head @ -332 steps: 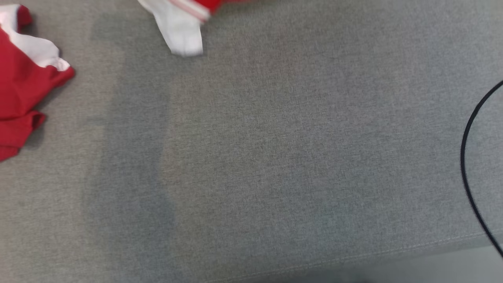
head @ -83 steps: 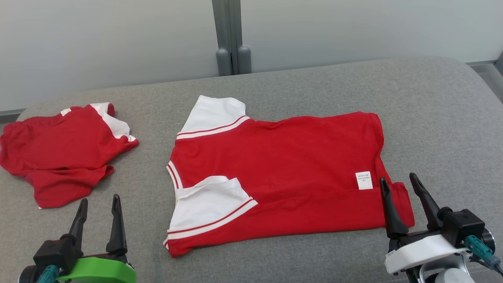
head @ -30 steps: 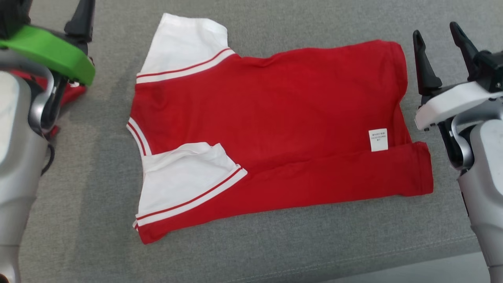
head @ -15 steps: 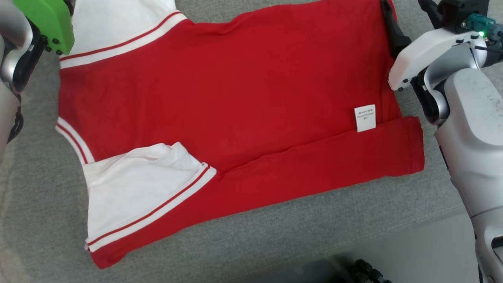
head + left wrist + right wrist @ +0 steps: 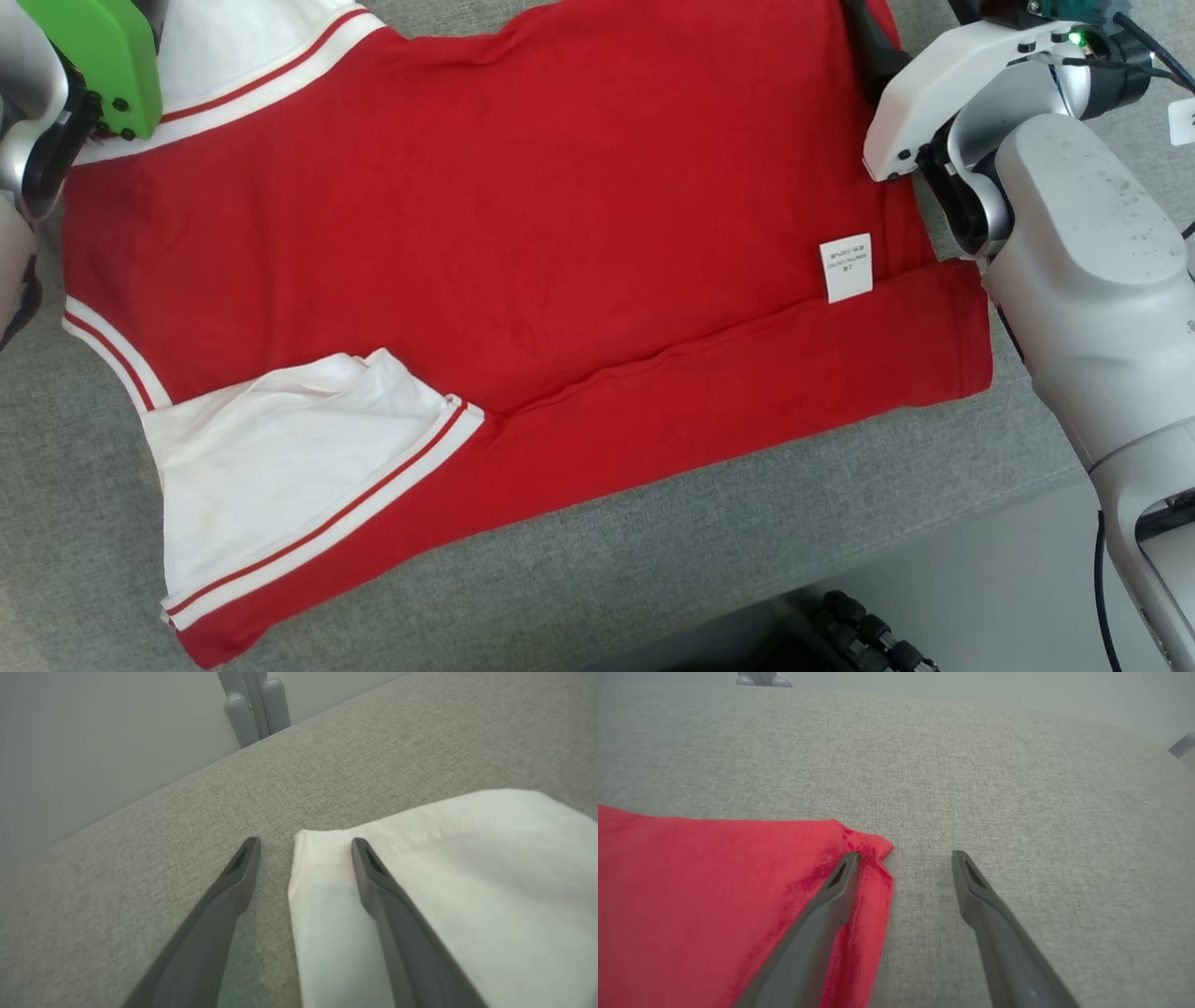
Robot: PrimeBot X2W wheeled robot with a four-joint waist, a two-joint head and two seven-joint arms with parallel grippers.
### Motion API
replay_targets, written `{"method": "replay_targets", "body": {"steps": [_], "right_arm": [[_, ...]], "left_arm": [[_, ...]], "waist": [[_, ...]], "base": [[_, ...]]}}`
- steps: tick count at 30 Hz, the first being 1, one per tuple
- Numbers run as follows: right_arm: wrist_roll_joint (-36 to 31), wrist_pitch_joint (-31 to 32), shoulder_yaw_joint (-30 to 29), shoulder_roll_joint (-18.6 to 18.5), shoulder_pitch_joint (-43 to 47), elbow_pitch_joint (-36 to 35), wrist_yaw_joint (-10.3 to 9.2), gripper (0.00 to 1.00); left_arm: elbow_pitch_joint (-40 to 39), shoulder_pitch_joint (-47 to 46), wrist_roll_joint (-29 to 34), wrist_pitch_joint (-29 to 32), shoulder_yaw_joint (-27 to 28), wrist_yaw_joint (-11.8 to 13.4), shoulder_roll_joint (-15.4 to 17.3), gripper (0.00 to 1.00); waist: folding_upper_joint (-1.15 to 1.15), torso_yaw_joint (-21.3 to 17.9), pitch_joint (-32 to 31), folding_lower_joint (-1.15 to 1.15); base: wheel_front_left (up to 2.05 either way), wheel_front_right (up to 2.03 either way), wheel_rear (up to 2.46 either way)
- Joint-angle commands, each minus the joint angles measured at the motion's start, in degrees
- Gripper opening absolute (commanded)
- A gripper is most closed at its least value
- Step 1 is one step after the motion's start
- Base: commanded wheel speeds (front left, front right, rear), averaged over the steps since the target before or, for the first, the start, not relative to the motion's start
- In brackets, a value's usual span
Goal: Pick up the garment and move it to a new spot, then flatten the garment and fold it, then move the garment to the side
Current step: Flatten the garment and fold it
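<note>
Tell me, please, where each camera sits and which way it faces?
Head view: on the head, facing steeply down at the red shirt with white sleeves on grey woven upholstery; green left wrist housing and pale right forearm show.
Left wrist view: looks along the open left pincer, straddling the white sleeve edge.
Right wrist view: looks along the open right pincer, straddling the red hem corner.
Shared: both wrist views face the grey wall post.
</note>
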Motion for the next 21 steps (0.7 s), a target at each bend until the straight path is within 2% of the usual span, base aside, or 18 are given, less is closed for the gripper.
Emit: {"method": "replay_targets", "body": {"steps": [1,2,3,8,13,21], "right_arm": [[1.26,0.8,1.19,0.48,-0.37,0.86,-0.03,1.0],[1.96,1.18,1.79,0.52,-0.58,1.13,-0.03,0.38],[2.86,1.35,2.51,0.47,-0.8,1.31,-0.03,0.0],[4.89,-0.45,4.47,-1.09,-2.7,1.82,-0.07,0.0],[5.31,-4.94,5.42,-2.11,-3.44,2.76,-0.07,0.0],[6.42,-9.62,6.53,-4.71,1.34,2.37,-0.07,0.0]], "left_arm": [[0.57,0.12,-1.07,0.57,-1.11,-0.17,-0.43,0.73],[0.71,0.04,-1.44,0.73,-1.75,-0.17,-0.61,0.12],[0.84,-0.05,-1.88,0.76,-2.41,-0.17,-0.74,0.0],[1.27,-1.51,-5.75,-2.58,-2.19,-0.15,-1.01,0.0],[0.96,-2.04,-8.86,-7.75,-1.88,-0.16,-1.6,0.0],[-6.43,3.56,-14.42,-15.74,-2.9,-0.16,-2.04,0.0]], "waist": [[0.0,0.21,-0.13,0.0],[0.0,0.28,-0.22,0.0],[0.0,0.35,-0.36,0.0],[0.0,0.73,-1.15,0.0],[0.0,2.4,-2.82,0.0],[0.0,6.71,-7.76,0.0]], "base": [[0.0,0.0,0.0],[0.0,0.0,0.0],[0.0,0.0,0.0],[0.0,0.0,0.0],[0.0,0.0,0.0],[0.0,0.0,0.0]]}}
